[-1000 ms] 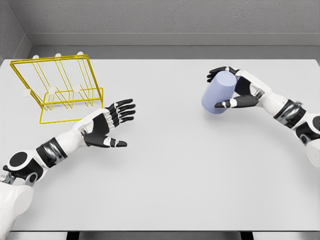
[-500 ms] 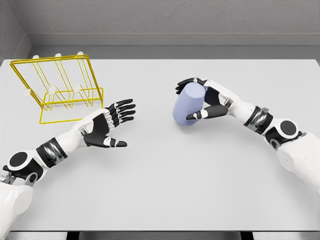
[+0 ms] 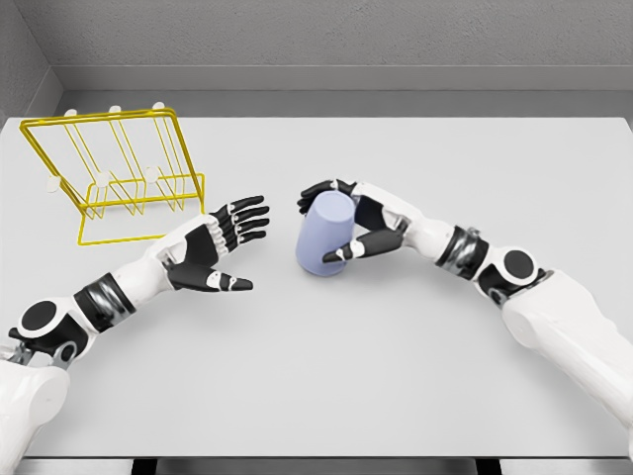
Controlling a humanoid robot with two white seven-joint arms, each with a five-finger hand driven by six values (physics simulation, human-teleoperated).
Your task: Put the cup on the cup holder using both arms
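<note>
Light even, bright, diffuse; no single source apparent. Table (image 3: 396,376) reads flat pale grey, no glare or hotspots. Shadows faint: a soft smudge under the cup (image 3: 324,236), barely any beneath the yellow wire rack (image 3: 119,178). Back wall (image 3: 346,35) darker, grainy texture. Render sharp edge to edge, no blur, no visible lens distortion at the corners.

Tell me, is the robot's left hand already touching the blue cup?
No. The left hand lies open with a clear gap to the cup, which only the right hand holds.
</note>
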